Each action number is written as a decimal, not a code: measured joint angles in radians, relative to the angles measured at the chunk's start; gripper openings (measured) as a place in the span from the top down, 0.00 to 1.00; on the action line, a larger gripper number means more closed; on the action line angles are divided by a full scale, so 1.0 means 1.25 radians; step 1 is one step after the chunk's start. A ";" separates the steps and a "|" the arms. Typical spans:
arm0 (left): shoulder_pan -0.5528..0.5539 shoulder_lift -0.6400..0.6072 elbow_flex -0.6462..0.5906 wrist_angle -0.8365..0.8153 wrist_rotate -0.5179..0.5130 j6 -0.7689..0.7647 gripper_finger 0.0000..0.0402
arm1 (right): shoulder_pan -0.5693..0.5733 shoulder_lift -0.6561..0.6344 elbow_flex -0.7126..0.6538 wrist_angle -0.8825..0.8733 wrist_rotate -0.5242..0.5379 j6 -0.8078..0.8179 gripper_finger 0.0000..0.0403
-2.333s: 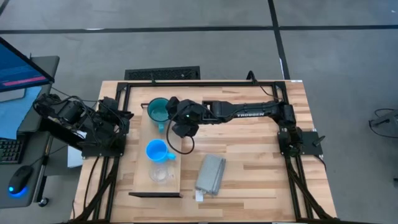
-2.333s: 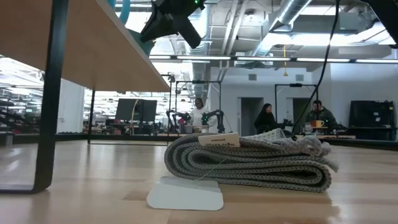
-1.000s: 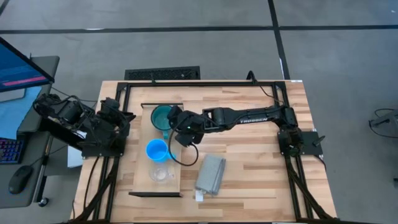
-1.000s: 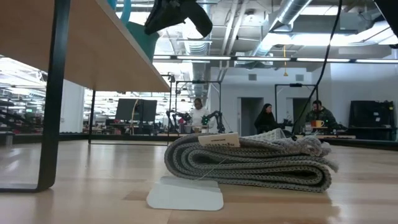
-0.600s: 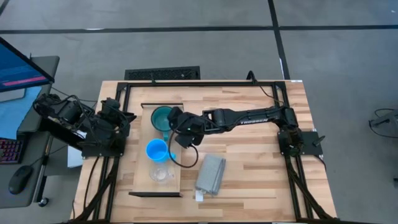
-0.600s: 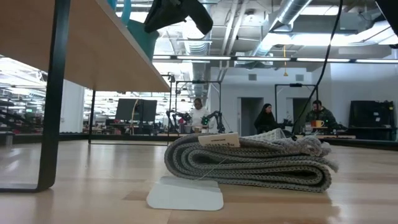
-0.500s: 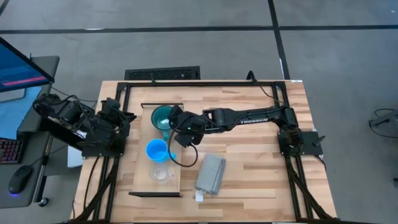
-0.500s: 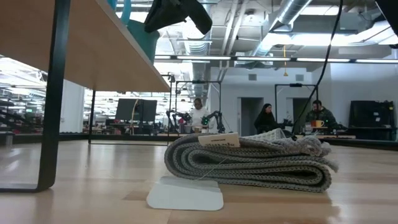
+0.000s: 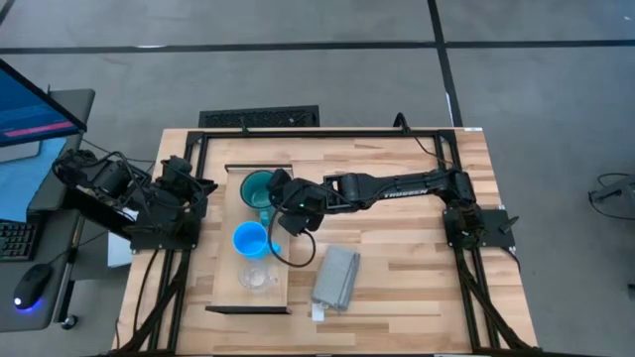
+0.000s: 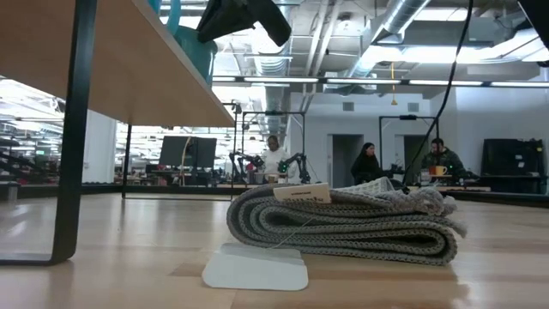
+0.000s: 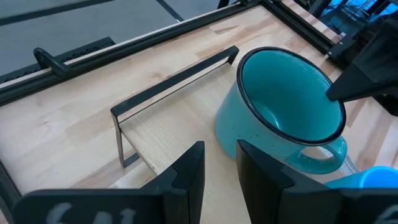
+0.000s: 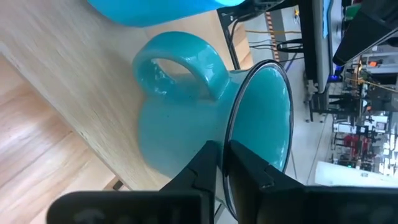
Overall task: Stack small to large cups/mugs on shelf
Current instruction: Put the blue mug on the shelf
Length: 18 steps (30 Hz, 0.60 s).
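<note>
The teal mug [image 9: 259, 185] stands upright on the far part of the pale wood shelf [image 9: 226, 268], with its handle [image 12: 180, 68] toward the bright blue mug [image 9: 248, 239]. The clear cup [image 9: 256, 278] stands just nearer than the blue mug on the same board. My right gripper [image 9: 276, 192] is over the teal mug's right side, shut on its rim. In the low view only a piece of the teal mug [image 10: 199, 53] shows above the shelf's edge, under the right gripper [image 10: 244, 17]. My left gripper [image 9: 198, 188] waits left of the shelf, its fingers [image 11: 186, 177] a narrow gap apart. My right gripper [image 12: 225, 163] pinches the teal mug's rim [image 12: 231, 134] on the mug's right side, close to the handle. One finger is inside the mug and one against its outer wall. The fingers come from above, slanting in from the table's right. The mug is upright, base on the shelf.
A folded grey cloth [image 9: 335, 278] with a white tag lies on the tabletop right of the shelf's near end. Black frame rails [image 9: 317, 132] run along the table's far edge and both sides. The shelf's dark end leg [image 11: 121, 140] stands at its far end. People sit far back in the room.
About two seconds ago my right gripper drew the teal mug a little toward the near edge and the blue mug along the shelf. Over the last second gripper and mug have stayed almost in place, the hold unchanged.
</note>
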 joint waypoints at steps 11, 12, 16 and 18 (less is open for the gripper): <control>0.000 0.000 0.000 0.000 0.000 0.005 0.80 | 0.001 0.000 -0.001 0.030 -0.003 -0.054 0.87; 0.000 0.000 0.000 0.000 0.000 0.005 0.80 | 0.001 0.000 -0.001 0.030 -0.003 -0.061 0.87; 0.000 0.000 0.000 0.000 0.000 0.003 0.80 | 0.001 0.001 -0.001 0.037 -0.009 -0.054 0.87; 0.000 0.000 0.000 0.000 0.002 0.001 0.80 | 0.001 0.001 -0.001 0.037 -0.009 -0.047 0.87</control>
